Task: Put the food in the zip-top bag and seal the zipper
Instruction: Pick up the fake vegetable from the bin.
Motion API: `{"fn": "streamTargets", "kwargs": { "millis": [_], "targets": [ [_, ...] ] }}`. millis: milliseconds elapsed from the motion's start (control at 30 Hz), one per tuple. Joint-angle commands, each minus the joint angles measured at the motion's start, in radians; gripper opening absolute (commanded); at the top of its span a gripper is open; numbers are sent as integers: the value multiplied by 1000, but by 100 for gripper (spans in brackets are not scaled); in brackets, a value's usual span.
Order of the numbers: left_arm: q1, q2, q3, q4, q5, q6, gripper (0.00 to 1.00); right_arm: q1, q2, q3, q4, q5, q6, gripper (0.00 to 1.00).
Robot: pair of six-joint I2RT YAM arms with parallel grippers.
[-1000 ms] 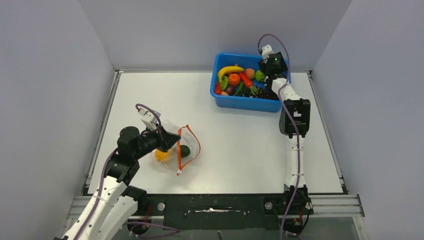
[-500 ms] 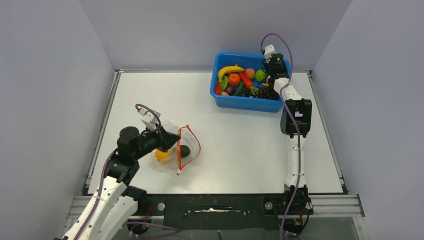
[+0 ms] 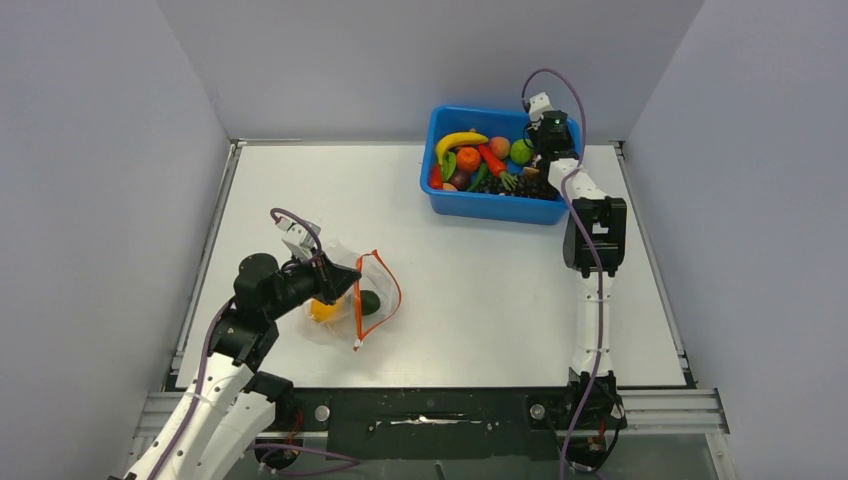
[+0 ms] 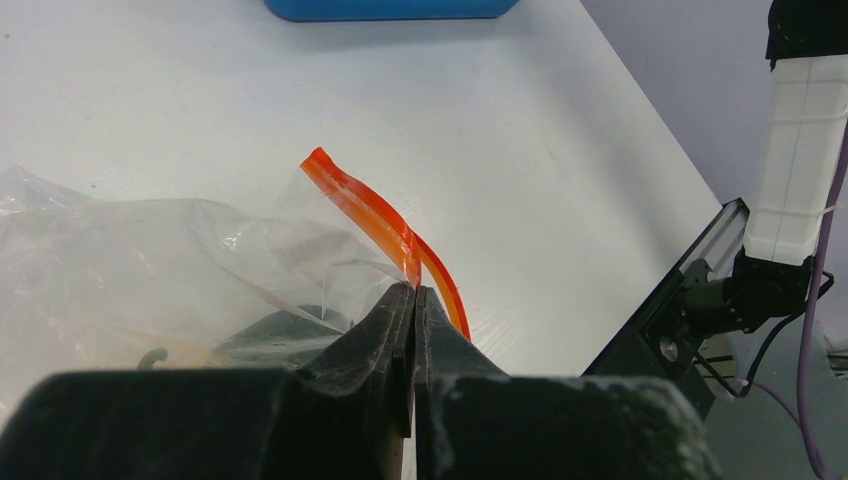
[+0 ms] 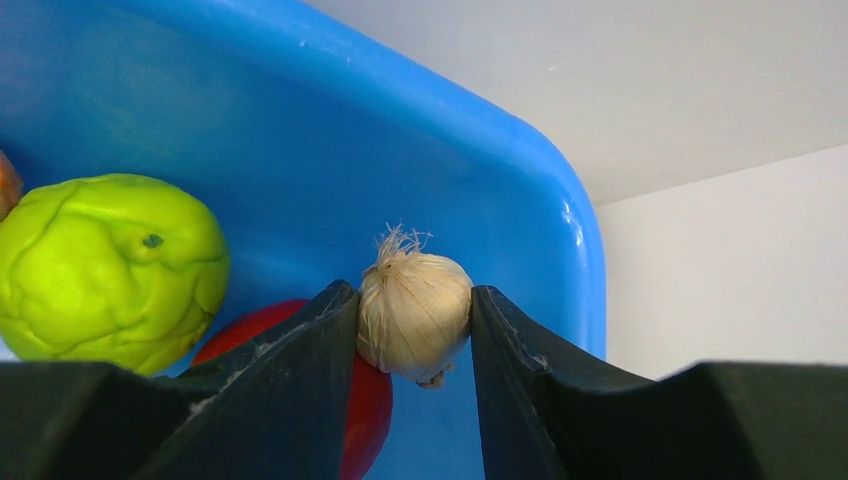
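Note:
The clear zip-top bag lies at the near left with its orange-red zipper bowed open to the right. A yellow-orange pepper and a dark green piece are inside it. My left gripper is shut on the bag's upper mouth edge; in the left wrist view it pinches the film just below the zipper. My right gripper is over the far right corner of the blue bin and is shut on a small pale garlic bulb. A green round fruit and a red piece lie below it.
The blue bin at the back right holds a banana, a carrot, a peach, a green fruit and other toy food. White table lies between bag and bin. Grey walls stand on three sides.
The right gripper has shifted slightly right and back over the bin's far corner. The left arm and the bag have not moved.

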Motion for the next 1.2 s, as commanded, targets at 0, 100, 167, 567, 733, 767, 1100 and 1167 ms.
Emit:
{"fn": "streamTargets", "kwargs": {
  "millis": [0, 100, 167, 567, 733, 767, 1100, 1167],
  "targets": [
    [3, -13, 20, 26, 3, 17, 0, 26, -116, -53, -23, 22, 27, 37],
    [2, -20, 19, 22, -1, 18, 0, 40, -169, -112, -19, 33, 43, 36],
    [2, -23, 18, 22, -7, 19, 0, 51, -212, -153, -32, 43, 62, 35],
    [-1, -28, 15, 22, -4, 18, 0, 152, -510, -466, -60, 127, 180, 35],
    [-2, -25, 15, 22, -8, 16, 0, 194, -653, -558, -116, 63, 289, 35],
    [-2, -26, 15, 22, -9, 16, 0, 198, -686, -580, -126, 43, 318, 35],
    [-3, -26, 12, 36, -15, 2, 0, 236, -1047, -871, -34, -299, 565, 35],
    [-3, -27, 10, 42, -20, -2, 0, 252, -1104, -924, -7, -347, 589, 34]
  ]
}}
